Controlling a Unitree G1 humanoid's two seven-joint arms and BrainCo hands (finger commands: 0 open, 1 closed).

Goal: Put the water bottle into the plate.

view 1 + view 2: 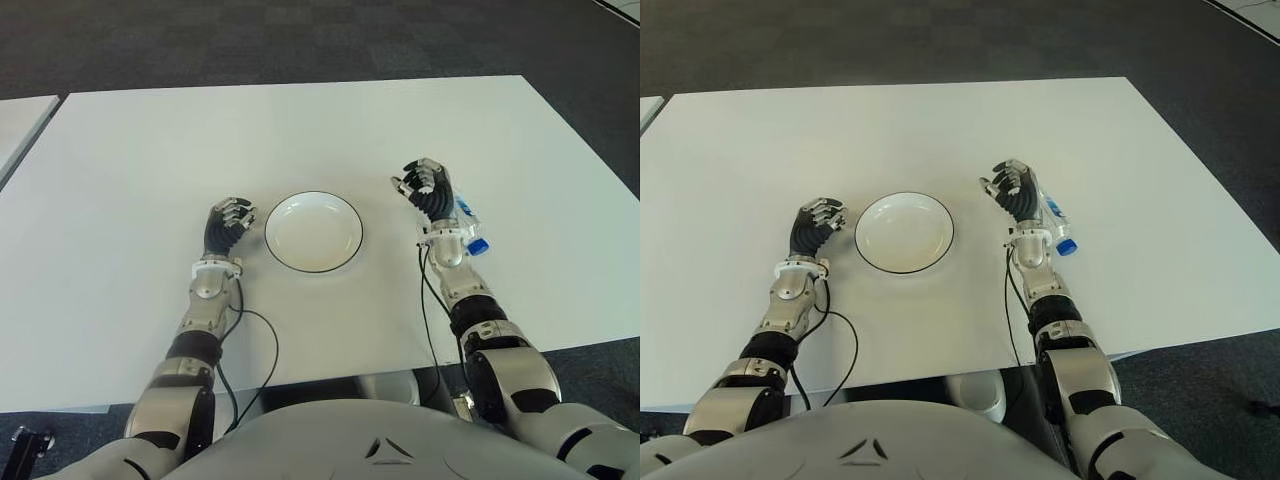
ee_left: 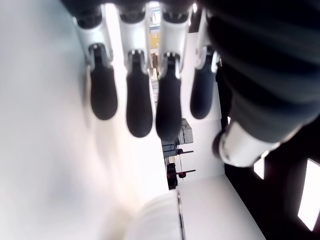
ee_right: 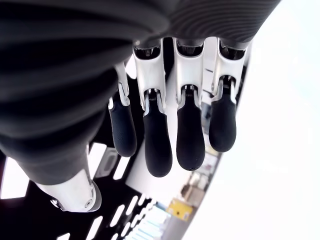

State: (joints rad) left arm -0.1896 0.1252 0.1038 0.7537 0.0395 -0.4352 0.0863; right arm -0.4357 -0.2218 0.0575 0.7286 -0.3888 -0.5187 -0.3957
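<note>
On the right side of the white table (image 1: 300,120), the bottle lies just beyond the robot's right hand, not yet grasped.

From where I stand, the small clear plastic water bottle with a blue cap (image 1: 470,225) lies on its side, just right of the right hand (image 1: 428,188) and partly hidden behind it, cap toward the near edge. That hand's fingers are loosely curled and hold nothing; its wrist view shows them relaxed with nothing between them. The left hand (image 1: 228,222) shows just left of the round white plate with a thin dark rim (image 1: 314,232), fingers also slack and empty. I would say the grasp comes first: shift the right hand rightward over the bottle's middle, wrap the fingers across its body so it cannot roll, then carry it left and set it down at the plate's centre.
</note>
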